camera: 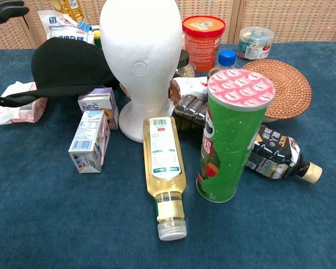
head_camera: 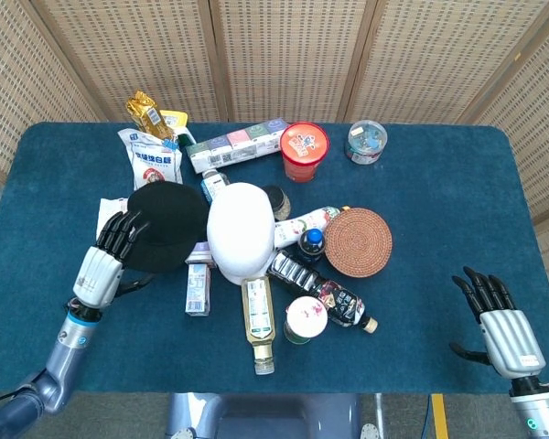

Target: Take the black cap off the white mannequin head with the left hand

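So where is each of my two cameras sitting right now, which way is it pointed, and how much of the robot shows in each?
Head view: high above the near table edge, looking steeply down on the whole table; shows the left hand by the black cap and the right hand open at the near right.
Chest view: above the near edge, looking down at a slant across the clutter; only fingertips of the left hand show at top left.
Shared: the black cap, the white mannequin head, the green can.
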